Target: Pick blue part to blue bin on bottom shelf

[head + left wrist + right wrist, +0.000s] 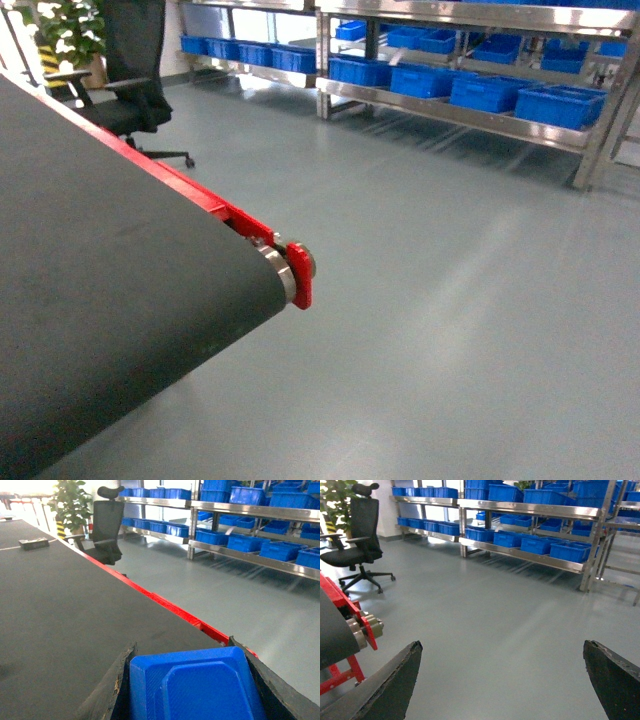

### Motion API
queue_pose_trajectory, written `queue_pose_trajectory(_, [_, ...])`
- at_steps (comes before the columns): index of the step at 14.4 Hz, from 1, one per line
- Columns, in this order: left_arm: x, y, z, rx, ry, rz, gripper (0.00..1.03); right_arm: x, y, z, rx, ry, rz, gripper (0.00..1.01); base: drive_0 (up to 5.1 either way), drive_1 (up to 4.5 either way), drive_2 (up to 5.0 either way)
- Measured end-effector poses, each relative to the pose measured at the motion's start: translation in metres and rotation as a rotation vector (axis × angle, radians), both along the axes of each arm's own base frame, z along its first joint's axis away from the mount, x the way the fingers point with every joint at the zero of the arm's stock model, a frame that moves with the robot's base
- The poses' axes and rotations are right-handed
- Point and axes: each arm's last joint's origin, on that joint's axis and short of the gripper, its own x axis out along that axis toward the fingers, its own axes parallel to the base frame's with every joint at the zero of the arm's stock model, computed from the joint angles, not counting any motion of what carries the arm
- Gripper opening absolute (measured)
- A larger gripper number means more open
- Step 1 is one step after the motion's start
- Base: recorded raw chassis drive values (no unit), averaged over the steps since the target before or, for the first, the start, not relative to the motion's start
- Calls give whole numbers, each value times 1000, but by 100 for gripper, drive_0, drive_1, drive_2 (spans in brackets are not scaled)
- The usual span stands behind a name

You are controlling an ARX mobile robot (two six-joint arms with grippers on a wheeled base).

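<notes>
One blue part [195, 687] clamped in left pincer [190, 680]; right pincer [502, 680] apart, empty; bottom shelf [530, 556] beyond.

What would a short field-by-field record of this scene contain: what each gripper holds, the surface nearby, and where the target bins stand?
left gripper: shut on blue part, above the conveyor belt
right gripper: open, empty, over bare floor
belt end: red end bracket at the roller
bottom shelf: across the floor, carrying blue bins
office chair: beside the belt, far end
placement: not yet done
</notes>
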Motion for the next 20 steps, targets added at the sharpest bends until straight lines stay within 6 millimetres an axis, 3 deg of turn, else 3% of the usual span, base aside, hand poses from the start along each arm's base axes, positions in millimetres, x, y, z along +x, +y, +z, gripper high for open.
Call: queue_pose_trajectory(20, [0, 0, 0, 0, 0, 0, 46, 0, 0, 0, 0, 0, 0, 98, -160, -160, -160])
